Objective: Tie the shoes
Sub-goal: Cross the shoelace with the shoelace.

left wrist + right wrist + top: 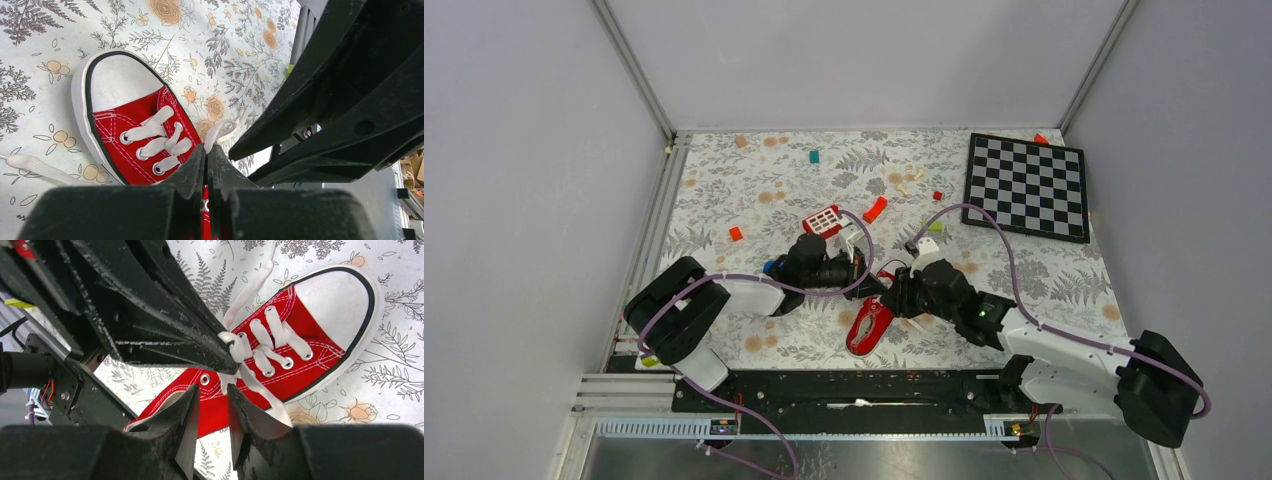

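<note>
Two hands of mine meet over one small red sneaker (867, 328). It lies on its sole on the flower-printed tabletop (724, 190), close to the near edge and about midway between my arm bases, with its white toe cap turned away from that edge.

My left hand (206, 150) is closed tight, its fingers pressed flat together with no gap showing. The right wrist view shows its tips pinching a bunched piece of white lace (235, 347) just above the upper eyelets, lifted a little off the tongue. The rest of the lacing lies crossed over the red canvas. A loose lace end (30, 165) trails flat on the cloth beside the sole.

My right hand (212, 390) is partly open and has hold of nothing. Its two fingers stand apart just over the shoe's collar, and through the gap between them I see red canvas and some of the printed cloth. One strand of lace runs down past the outer side of one finger, whether touching it I cannot tell. The two hands' tips are very near each other, almost nose to nose.

Farther back lie a red block with white squares (822, 219) and a chessboard (1027, 185), both well apart from the shoe.
</note>
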### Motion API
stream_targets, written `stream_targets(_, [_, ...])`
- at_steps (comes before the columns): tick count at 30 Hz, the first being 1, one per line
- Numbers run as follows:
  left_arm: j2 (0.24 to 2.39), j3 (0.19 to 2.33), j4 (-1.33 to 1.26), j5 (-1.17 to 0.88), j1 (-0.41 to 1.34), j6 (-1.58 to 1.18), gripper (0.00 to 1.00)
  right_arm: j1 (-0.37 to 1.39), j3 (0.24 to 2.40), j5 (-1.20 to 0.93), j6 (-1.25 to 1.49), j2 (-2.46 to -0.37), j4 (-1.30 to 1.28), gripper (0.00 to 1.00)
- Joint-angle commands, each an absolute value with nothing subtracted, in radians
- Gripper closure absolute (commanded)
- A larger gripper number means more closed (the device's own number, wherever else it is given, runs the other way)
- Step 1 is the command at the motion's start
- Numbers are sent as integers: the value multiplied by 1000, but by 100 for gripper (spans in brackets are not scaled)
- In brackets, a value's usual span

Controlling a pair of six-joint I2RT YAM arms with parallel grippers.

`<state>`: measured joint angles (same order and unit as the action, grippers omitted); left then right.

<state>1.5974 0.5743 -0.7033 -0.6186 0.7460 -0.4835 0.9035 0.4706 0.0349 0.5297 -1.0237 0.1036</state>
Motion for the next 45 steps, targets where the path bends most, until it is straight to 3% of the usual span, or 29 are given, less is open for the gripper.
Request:
stream_targets(1, [1554, 578, -745, -602, 748, -490, 100, 913, 495, 101, 551, -1077, 191, 66])
stream_targets(9, [1554, 580, -739, -614, 748, -482, 100, 913, 509, 121, 549, -1143, 193, 67])
stream_targets(10, [1555, 581, -738, -613, 748, -481, 100, 913, 507, 121, 548, -1144, 200, 70])
stream_targets(13, [1554, 580, -731, -608, 748, -482, 100, 913, 497, 134, 546, -1130, 219, 96])
stream_targets(14, [1552, 580, -728, -607, 747, -482, 100, 913, 491, 144, 546, -1121, 222, 100])
stream_targets(45, [1524, 643, -495, -531, 774, -546, 100, 913, 444, 250, 434, -1018, 109, 100])
